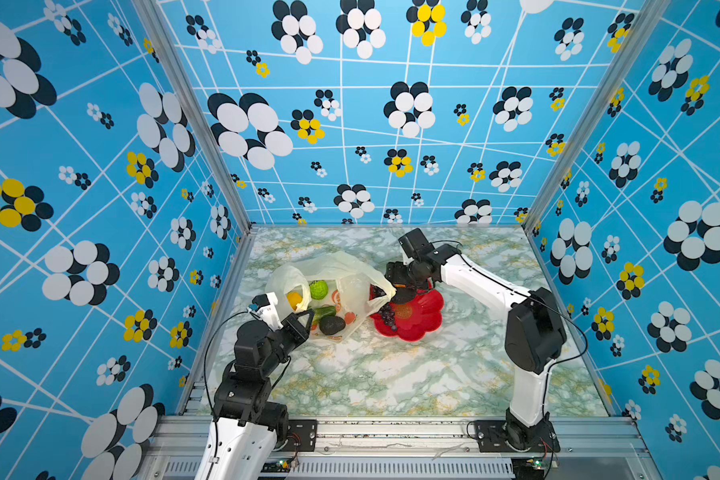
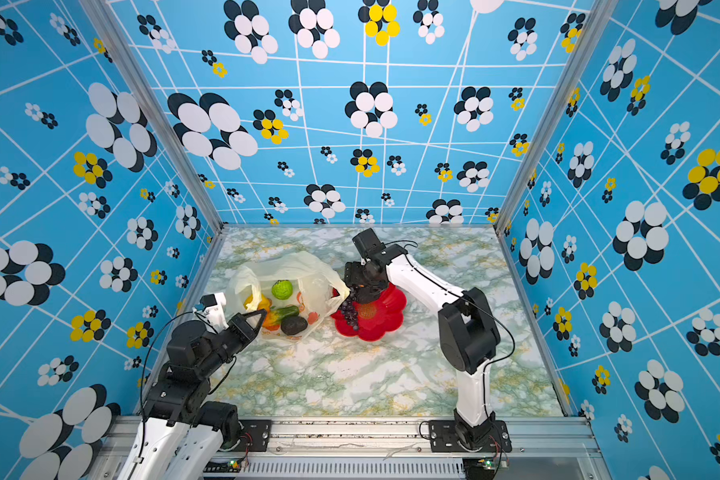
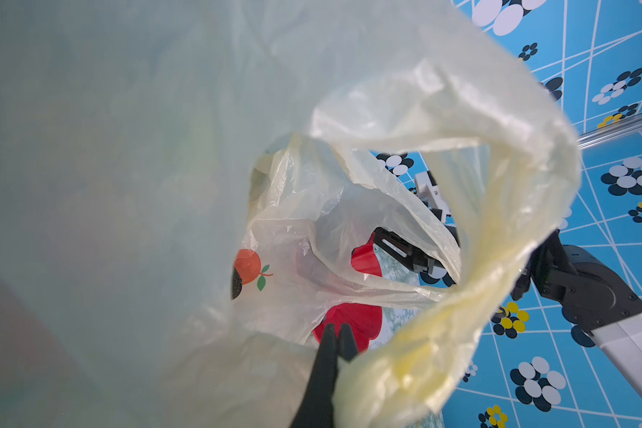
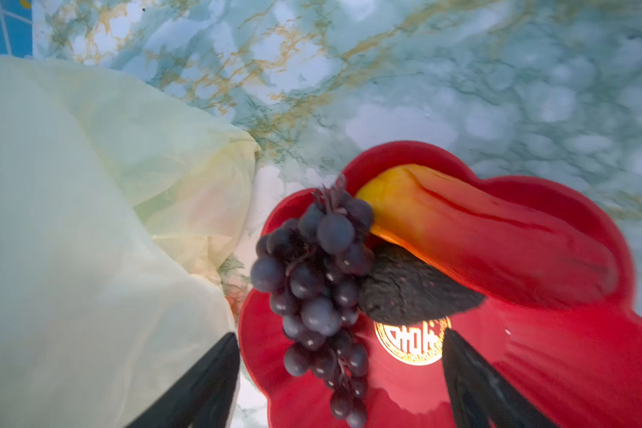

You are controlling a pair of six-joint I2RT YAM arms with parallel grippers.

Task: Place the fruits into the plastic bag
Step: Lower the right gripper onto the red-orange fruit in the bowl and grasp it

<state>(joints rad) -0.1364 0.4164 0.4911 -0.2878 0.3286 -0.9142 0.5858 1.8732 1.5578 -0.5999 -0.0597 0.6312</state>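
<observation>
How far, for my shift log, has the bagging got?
Done: the green ball, cucumber and one avocado lie inside the plastic bag. In hand: the left gripper is shut on the bag's edge, holding it open; the right gripper hangs open over the grape bunch. Left: grape bunch, a second avocado and the red-orange piece, all on the red dish.

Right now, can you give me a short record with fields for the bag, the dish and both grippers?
plastic bag: holds green ball, yellow piece, cucumber, avocado
red dish: grape bunch at its rim, second avocado, red-orange piece
left gripper: shut on plastic bag edge
right gripper: open, over grape bunch
</observation>
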